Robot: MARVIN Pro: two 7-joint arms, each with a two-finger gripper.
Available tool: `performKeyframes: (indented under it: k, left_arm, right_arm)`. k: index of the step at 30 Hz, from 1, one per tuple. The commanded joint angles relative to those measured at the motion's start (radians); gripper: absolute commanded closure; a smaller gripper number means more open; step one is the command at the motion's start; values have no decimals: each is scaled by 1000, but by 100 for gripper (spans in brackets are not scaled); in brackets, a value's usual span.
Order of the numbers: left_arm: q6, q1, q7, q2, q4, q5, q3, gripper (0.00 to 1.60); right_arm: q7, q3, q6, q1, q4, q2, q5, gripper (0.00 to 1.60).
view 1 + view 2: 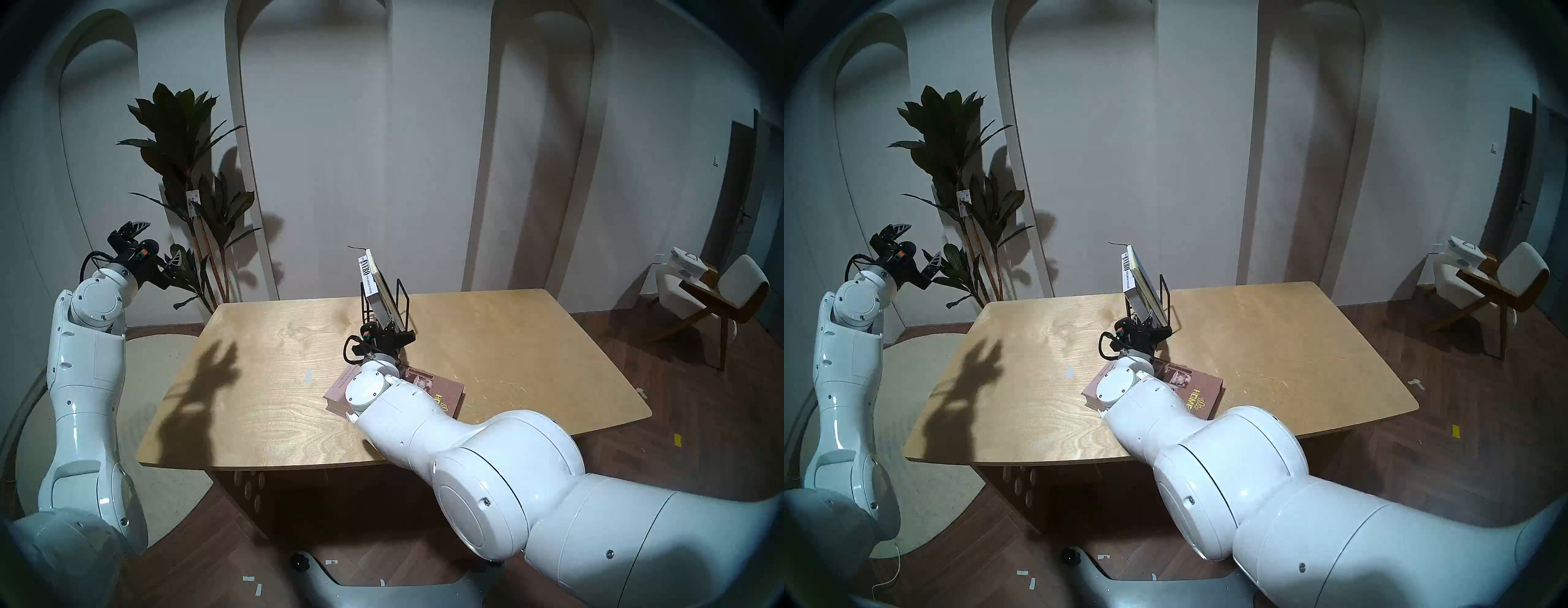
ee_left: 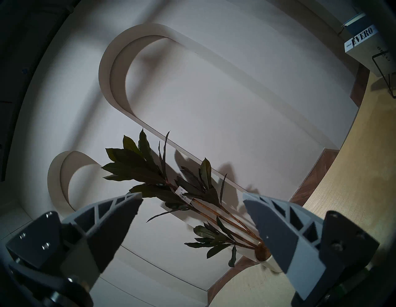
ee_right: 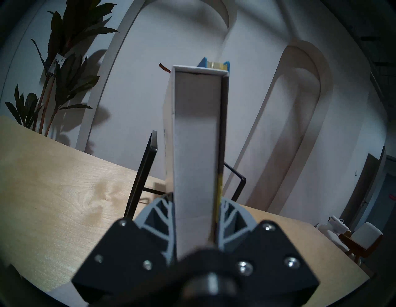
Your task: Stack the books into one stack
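Note:
The thick EVERO book (image 1: 368,280) with its white spine stands tilted in the black wire rack (image 1: 405,305) at the table's far middle. My right gripper (image 3: 196,197) is shut on its near lower edge, one finger on each cover. The thin blue book (image 3: 214,63) stands against its right side; I cannot tell whether the grip takes it in too. The large mauve-brown HOMES book (image 1: 1202,390) lies flat nearer the front, partly hidden under my right arm. My left gripper (image 2: 192,195) is open and empty, raised off the table's left side by the plant.
A tall potted plant (image 1: 186,170) stands on the floor behind the table's left corner. The wooden table (image 1: 263,382) carries my left arm's shadow on its left half. A chair (image 1: 717,297) stands far right, away from the table.

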Motion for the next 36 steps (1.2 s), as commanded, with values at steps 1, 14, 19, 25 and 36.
performKeyframes:
  k: [1, 14, 19, 25, 36]
  left_arm:
    - [-1, -27, 5, 10, -17, 1, 0, 0]
    - [0, -27, 6, 11, -16, 1, 2, 0]
    - [0, -27, 7, 12, -16, 0, 2, 0]
    - [1, -27, 7, 12, -16, 0, 3, 0]
    - [1, -28, 8, 13, -15, -1, 4, 0]
  right_arm:
    - [-78, -33, -71, 27, -50, 7, -37, 160]
    - [-198, -98, -164, 34, -77, 12, -98, 160]
    - [-231, -129, -193, 41, -81, 12, -126, 160]
    - [-260, -149, -214, 56, -91, 7, -144, 160]
    - [-370, -236, -289, 62, -133, 1, -228, 160]
